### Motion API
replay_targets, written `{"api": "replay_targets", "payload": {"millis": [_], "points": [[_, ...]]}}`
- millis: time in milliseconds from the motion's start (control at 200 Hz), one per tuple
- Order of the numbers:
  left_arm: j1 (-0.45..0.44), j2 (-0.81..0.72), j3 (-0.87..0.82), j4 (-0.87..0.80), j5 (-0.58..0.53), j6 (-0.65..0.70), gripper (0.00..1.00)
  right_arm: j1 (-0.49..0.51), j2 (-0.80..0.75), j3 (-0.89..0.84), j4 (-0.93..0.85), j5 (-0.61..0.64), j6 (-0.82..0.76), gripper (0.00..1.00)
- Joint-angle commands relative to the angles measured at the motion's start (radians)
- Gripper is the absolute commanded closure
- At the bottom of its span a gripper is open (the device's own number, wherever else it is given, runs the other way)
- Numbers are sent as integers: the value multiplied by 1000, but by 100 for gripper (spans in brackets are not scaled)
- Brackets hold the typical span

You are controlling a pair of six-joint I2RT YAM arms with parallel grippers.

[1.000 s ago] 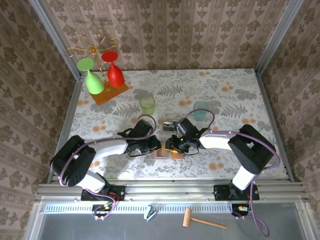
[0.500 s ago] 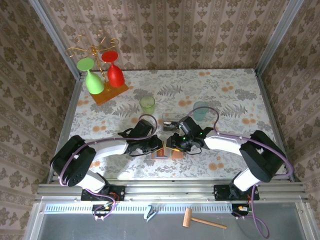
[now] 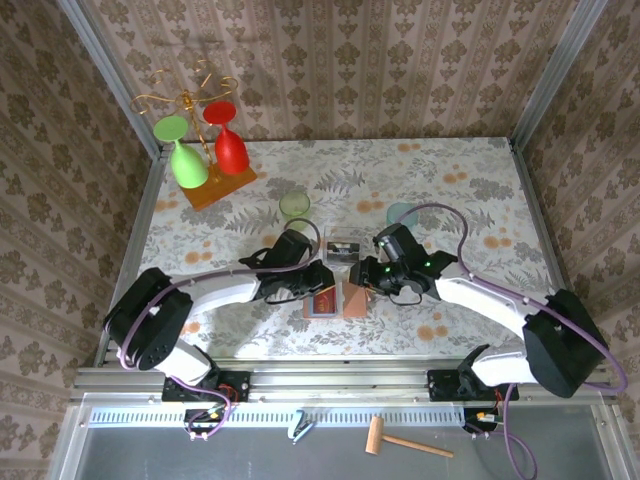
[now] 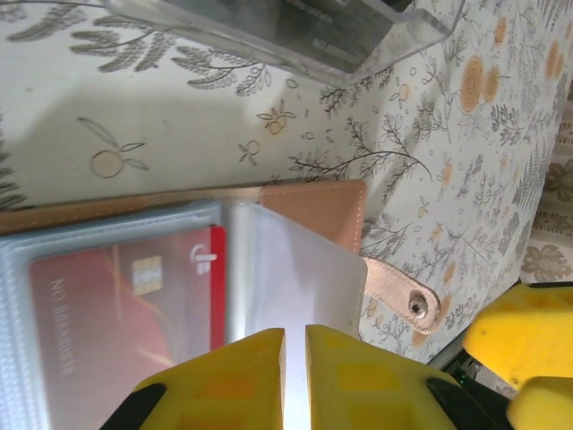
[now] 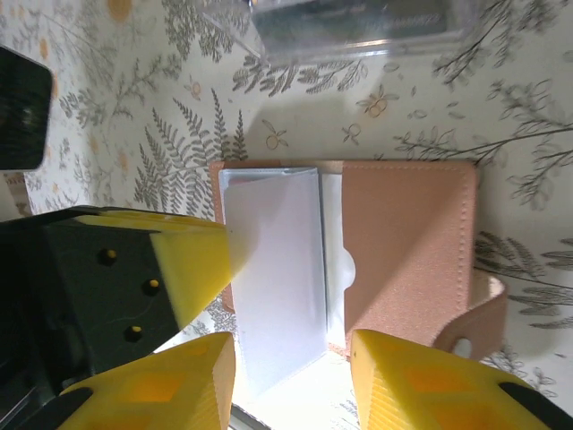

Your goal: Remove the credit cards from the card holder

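Note:
The salmon-pink card holder (image 3: 353, 304) lies open on the table between both arms. In the left wrist view its cover (image 4: 315, 204) and snap strap (image 4: 399, 291) show, and a red credit card (image 4: 116, 305) sits in a clear pocket. My left gripper (image 4: 295, 345) is shut on a translucent sleeve (image 4: 286, 278) of the holder. The right wrist view shows that sleeve (image 5: 273, 269) lifted off the pink cover (image 5: 407, 242). My right gripper (image 5: 291, 363) hangs open just above it, touching nothing. The silvery-grey card is hidden.
A clear plastic box (image 3: 342, 243) with something dark and flat inside stands just behind the holder. Behind it are a green cup (image 3: 294, 206) and a teal cup (image 3: 402, 214). A rack (image 3: 205, 150) with a green glass and a red glass stands at the back left.
My right gripper has drawn back up and to the right off the holder, its arm swinging outward. The left gripper has shifted slightly right, and the holder's inside with the red card now shows.

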Motion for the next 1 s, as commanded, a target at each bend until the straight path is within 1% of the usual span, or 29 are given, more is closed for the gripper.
{"api": "replay_targets", "payload": {"millis": [0, 280, 620, 805, 995], "points": [[-15, 41, 41, 14, 33, -2, 86, -31, -50, -31, -70, 35, -22, 61], [-45, 117, 106, 21, 43, -8, 85, -102, -155, -78, -113, 27, -41, 61], [-84, 195, 155, 35, 42, -38, 86, -130, -233, -131, -144, 15, -44, 60], [-94, 199, 159, 46, 39, -51, 86, -132, -262, -152, -133, -1, -26, 60], [-94, 157, 146, 43, 15, -48, 86, -132, -261, -156, -104, -30, -2, 62]]}}
